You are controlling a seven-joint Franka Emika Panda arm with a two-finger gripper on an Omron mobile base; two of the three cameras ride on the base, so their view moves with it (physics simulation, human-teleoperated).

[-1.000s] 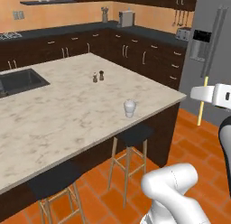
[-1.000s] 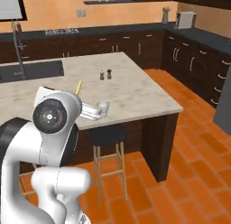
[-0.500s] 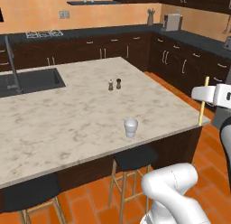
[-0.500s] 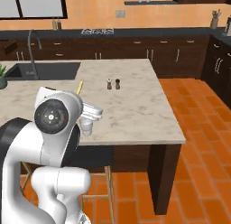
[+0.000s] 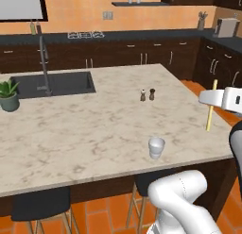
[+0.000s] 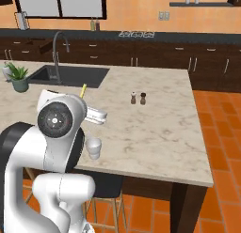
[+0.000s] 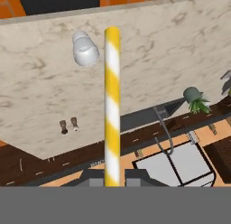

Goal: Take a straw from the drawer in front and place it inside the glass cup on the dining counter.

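Note:
My gripper (image 7: 113, 179) is shut on the straw (image 7: 112, 105), a yellow and white striped stick that stands straight up between the two dark fingertips (image 7: 92, 178). In the left base view the gripper (image 5: 211, 100) holds the straw (image 5: 211, 106) upright, across the right edge of the dining counter (image 5: 85, 134). The glass cup (image 5: 156, 147) stands upright near the counter's front edge, left of and below the gripper. In the right base view the cup (image 6: 94, 148) peeks out beside my arm and the straw's top (image 6: 83, 90) shows above it. The drawer is out of view.
Two small shakers (image 5: 147, 94) stand mid-counter behind the cup. A sink with a tall faucet (image 5: 52, 84) and a potted plant (image 5: 8, 95) sit at the counter's left. Dark stools (image 5: 40, 204) are tucked under the front edge. Orange tile floor lies to the right.
The whole scene has shifted: the base has moved, and the dining counter now sits squarely ahead and closer. The straw stays upright in the shut gripper.

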